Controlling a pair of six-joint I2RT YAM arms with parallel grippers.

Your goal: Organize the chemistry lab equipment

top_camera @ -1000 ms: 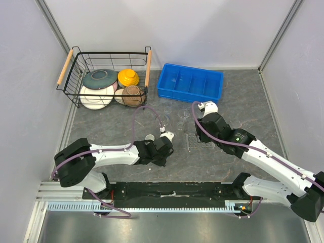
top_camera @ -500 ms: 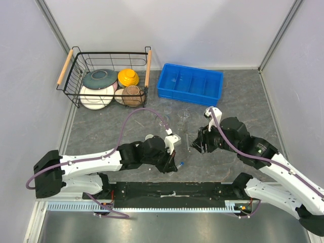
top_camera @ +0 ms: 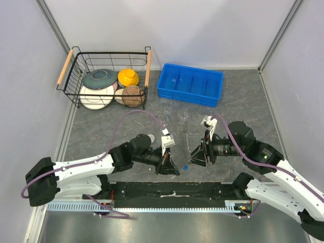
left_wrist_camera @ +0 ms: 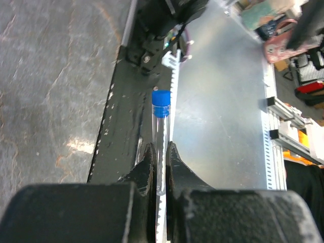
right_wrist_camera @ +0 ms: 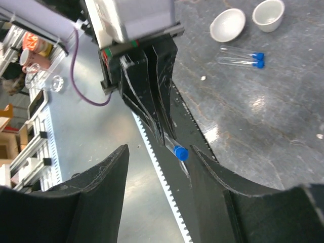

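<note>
Tube (left_wrist_camera: 161, 119) pinched in L tool (left_wrist_camera: 159, 148).

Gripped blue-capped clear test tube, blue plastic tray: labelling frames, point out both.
Blue-capped clear test tube (left_wrist_camera: 161, 144): left wrist view, glass body.
Blue plastic tray (top_camera: 187, 97): top external view, front wall.

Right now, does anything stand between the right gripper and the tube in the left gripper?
Nothing visible does. The left gripper holds the tube by its lower end, blue cap toward the right gripper, whose open fingers face it with only a clear gap between.
</note>
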